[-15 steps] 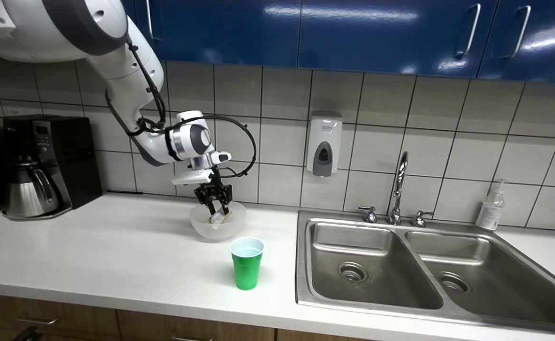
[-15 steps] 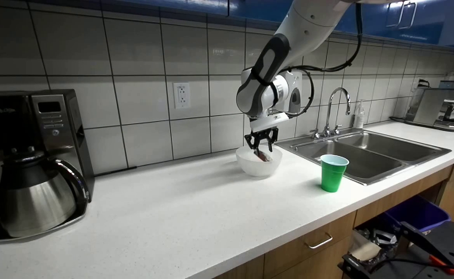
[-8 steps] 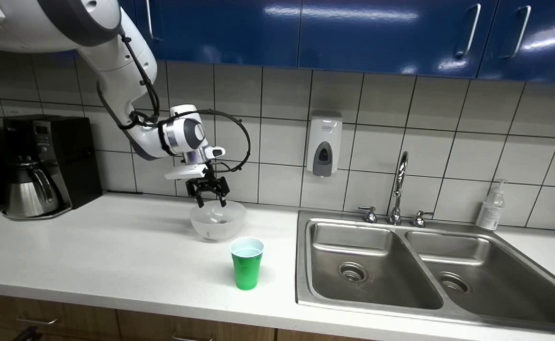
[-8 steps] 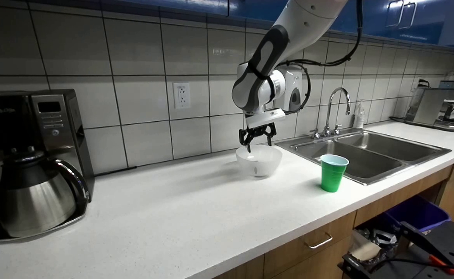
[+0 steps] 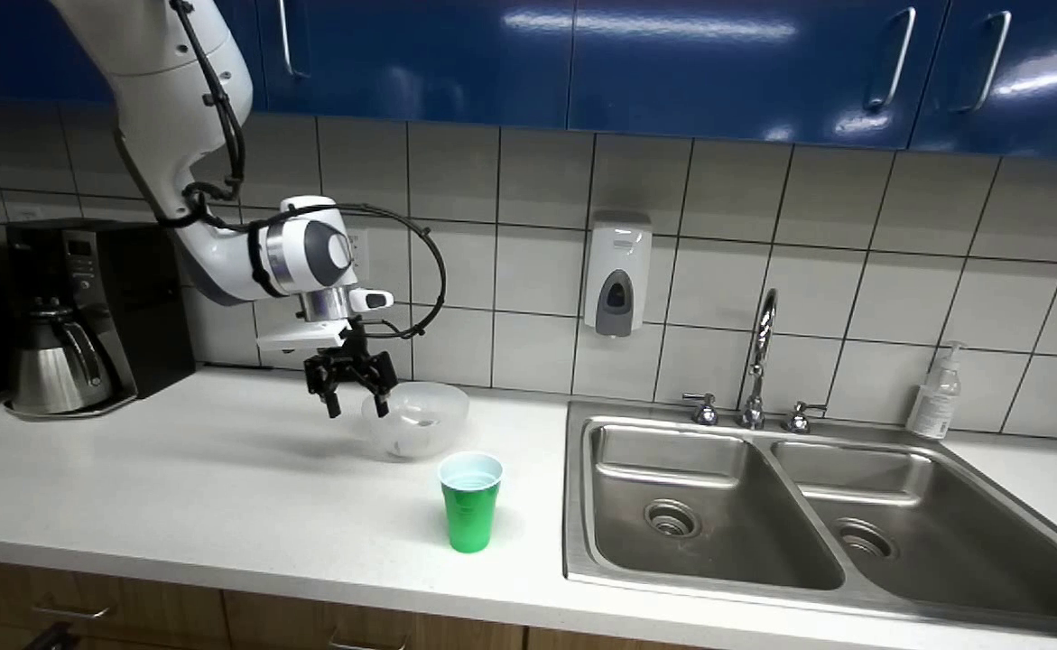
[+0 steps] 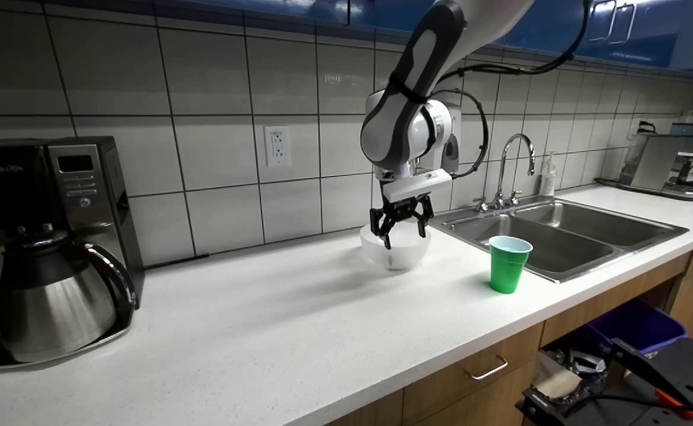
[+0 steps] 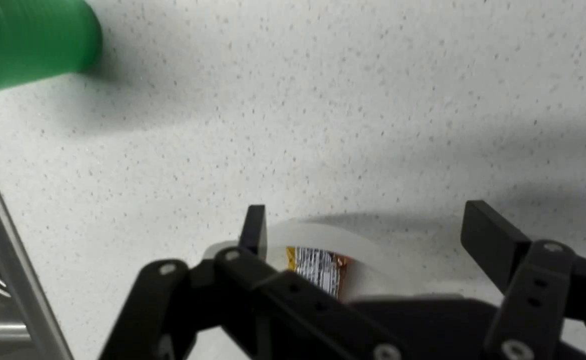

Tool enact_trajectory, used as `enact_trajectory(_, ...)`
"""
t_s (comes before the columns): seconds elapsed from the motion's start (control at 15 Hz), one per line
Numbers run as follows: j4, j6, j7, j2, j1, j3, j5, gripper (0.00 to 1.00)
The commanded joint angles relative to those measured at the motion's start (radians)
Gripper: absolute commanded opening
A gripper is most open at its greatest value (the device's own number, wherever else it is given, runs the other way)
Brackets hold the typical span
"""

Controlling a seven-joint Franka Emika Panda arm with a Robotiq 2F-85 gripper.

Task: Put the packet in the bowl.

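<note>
One packet (image 7: 317,265) apparently inside the bowl (image 5: 444,415), fingers (image 7: 494,241) apart.

Kitchen: sink (image 5: 812,510), coffee maker (image 6: 68,207), blue cabinets (image 5: 654,77).

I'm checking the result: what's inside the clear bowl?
In the wrist view, the packet lies inside the bowl, its yellow end showing; the tool hides its lower part and much of the bowl's inside.

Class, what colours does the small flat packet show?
The packet has dark-and-white streaks, yellow and brownish edges; clearest in the wrist view.
</note>
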Motion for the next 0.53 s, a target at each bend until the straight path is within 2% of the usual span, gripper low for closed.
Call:
enact_trajectory(0.0,-0.217,0.055,0.032,-0.146,0.022,0.001,-0.026,1.00)
enact_trajectory(0.47,-0.471,0.151,0.142,-0.275,0.078,-0.008,-0.106,1.00)
